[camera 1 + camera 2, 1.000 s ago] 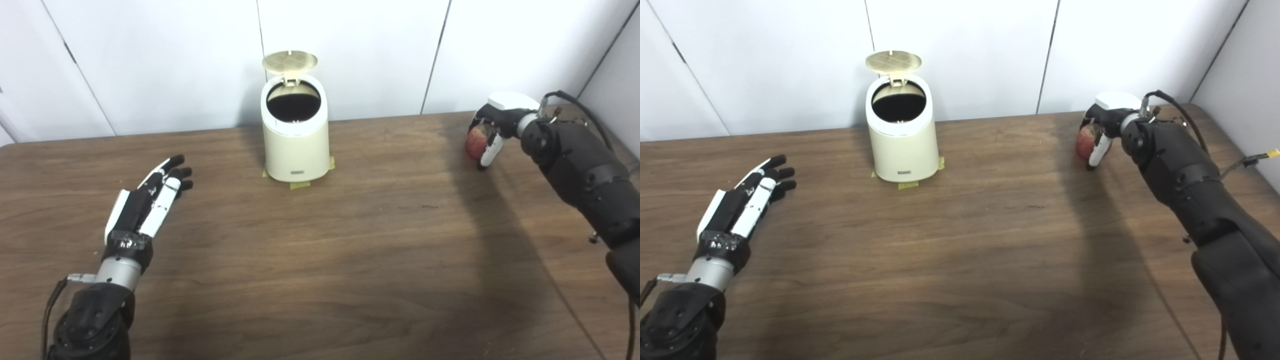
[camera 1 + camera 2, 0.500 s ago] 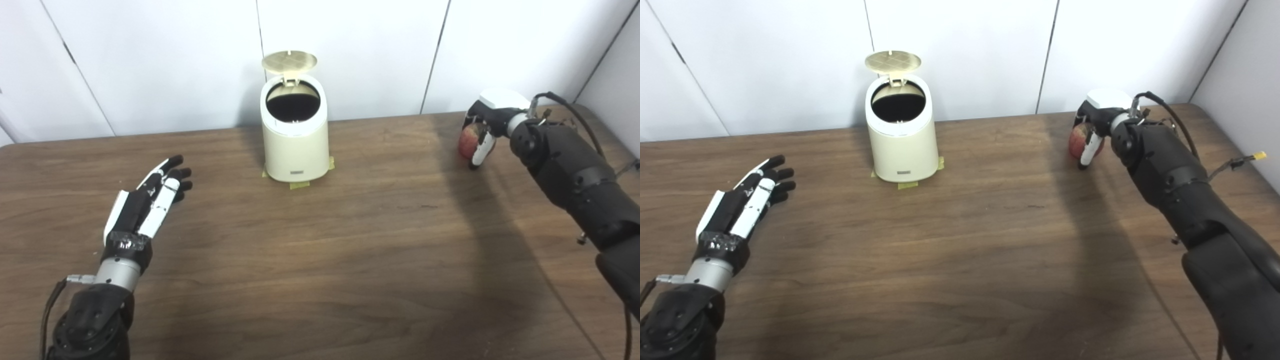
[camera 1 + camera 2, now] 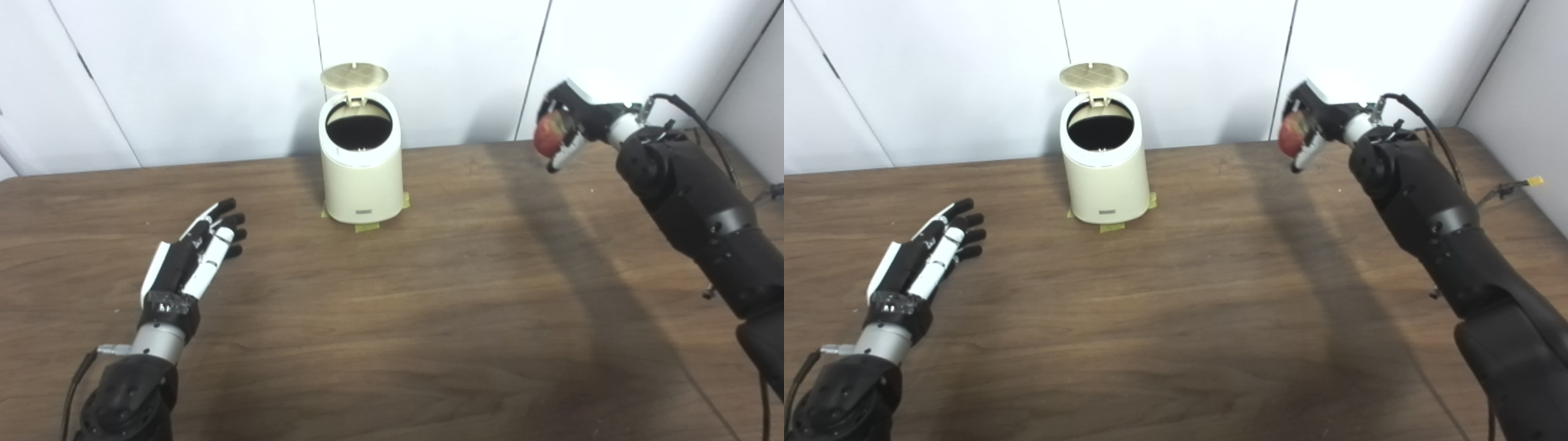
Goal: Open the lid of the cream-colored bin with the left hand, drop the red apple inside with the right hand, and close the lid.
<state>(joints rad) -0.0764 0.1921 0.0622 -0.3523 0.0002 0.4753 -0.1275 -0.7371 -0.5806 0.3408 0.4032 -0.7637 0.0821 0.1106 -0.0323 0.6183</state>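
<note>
- Red apple: round, deep red with a paler yellowish patch on the upper side; clasped in the right hand, raised clear of the worktop over its far right part, level with the bin's top and well to the right of it.
- Right-hand fingers: white and black, curled around the apple's sides, wrapping it from above and below.
- Cream-colored bin: smooth, rounded cylinder standing upright near the middle of the far edge, dark inside; small label low on the front.
- Lid: round disc, tan underside with a cross-ribbed pattern, tipped up on its rear hinge, leaving the mouth uncovered.
- Yellow tape: strips poking out from under the bin's base.
- Left hand: released, fingers stretched out and slightly apart, grasping nothing, low over the near left part of the worktop, well apart from the bin.
</note>
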